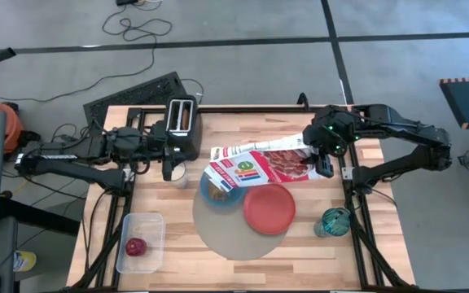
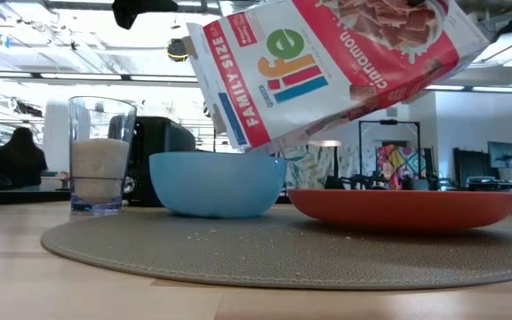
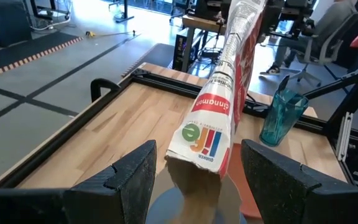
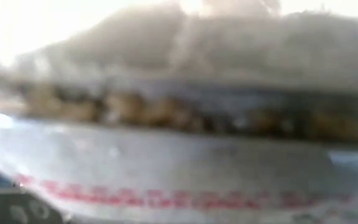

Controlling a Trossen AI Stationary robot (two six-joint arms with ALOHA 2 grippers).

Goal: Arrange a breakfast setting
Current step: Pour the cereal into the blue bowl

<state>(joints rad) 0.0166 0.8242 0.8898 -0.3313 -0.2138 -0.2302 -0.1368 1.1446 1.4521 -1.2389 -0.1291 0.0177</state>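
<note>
A red-and-white cereal box (image 1: 260, 167) hangs tilted over the round grey mat (image 1: 234, 236), its low end (image 2: 256, 142) just above the light-blue bowl (image 2: 216, 182). My right gripper (image 1: 322, 163) is shut on the box's raised right end. The red-orange plate (image 1: 269, 208) lies on the mat beside the bowl. My left gripper (image 3: 194, 186) stands open in the air by the toaster, above a clear glass of milk (image 2: 101, 160), with nothing between its fingers. The teal glass (image 1: 334, 221) stands right of the mat. My right gripper holds the cereal box by its raised end (image 1: 309, 159), the end toward the table's right edge, coming at it slanting down from the right. The box hangs lifted clear, tipped with its other end down over the bowl. The wrist view is filled by the box, so the fingers' places are hidden.
The black-and-silver toaster (image 1: 182, 126) stands at the far left. A clear plastic tub (image 1: 140, 242) with a red apple (image 1: 136, 247) sits at the near left. Crumbs lie on the mat (image 2: 212, 236). Bare wood shows at the near right.
</note>
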